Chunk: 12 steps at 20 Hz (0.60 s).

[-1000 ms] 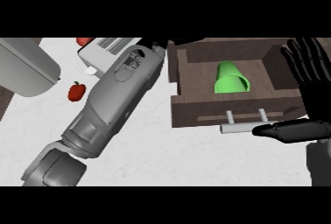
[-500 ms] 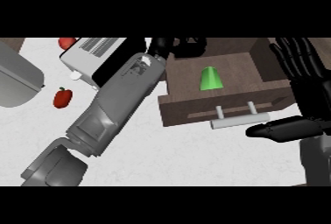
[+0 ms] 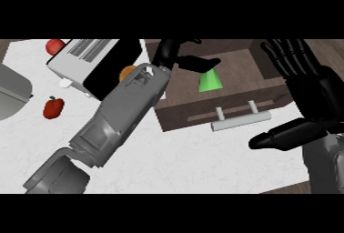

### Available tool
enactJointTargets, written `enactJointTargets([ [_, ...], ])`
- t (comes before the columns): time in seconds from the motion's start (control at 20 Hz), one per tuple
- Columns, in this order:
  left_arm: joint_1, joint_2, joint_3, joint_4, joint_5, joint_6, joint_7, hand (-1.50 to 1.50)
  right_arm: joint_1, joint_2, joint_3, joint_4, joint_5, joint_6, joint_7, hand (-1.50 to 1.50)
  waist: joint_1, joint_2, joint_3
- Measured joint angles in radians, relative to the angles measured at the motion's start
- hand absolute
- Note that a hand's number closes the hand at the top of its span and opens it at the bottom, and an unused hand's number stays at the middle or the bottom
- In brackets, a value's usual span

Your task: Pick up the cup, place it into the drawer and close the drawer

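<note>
2 black hands show in the head view, and the green cone-shaped cup (image 3: 210, 82) already lies inside the open brown wooden drawer (image 3: 265, 93), near its front wall, left of the middle, with its narrow end pointing to the back and its wide end to the front. The left hand (image 3: 180, 57) hangs just above the cup. Its fingers are curled a little and I see nothing held in them; one dark finger reaches over the top of the cup, and I cannot tell if it touches. The right hand (image 3: 302, 77) is at the right side of the drawer with its fingers straight and spread, and it holds nothing. Its thumb (image 3: 282, 135) points left, just in front of the pale bar handle (image 3: 240, 119) on the drawer's front. So the right hand looks nearer to the handle, and I think the closing push would go from the front toward the back. The left arm must lift out of the drawer first, or it may get in the way. On the white counter (image 3: 201, 159), a white toaster (image 3: 94, 63) sits near the back left, with a small red pepper (image 3: 53, 107) near the left edge.
</note>
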Motion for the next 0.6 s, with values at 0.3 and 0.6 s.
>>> enactJointTargets([
  [0.3,0.014,0.0,0.029,-0.062,0.115,-0.023,-0.098,-1.5,-0.012,0.001,0.094,-0.004,-0.105,0.144,0.029,1.5,-0.002,-0.003,-0.001],
  [0.6,-0.003,0.0,0.06,-0.076,0.196,0.015,-0.173,-1.5,0.018,-0.113,0.19,-0.016,-0.088,0.302,0.112,-1.5,0.038,-0.018,-0.002],
])
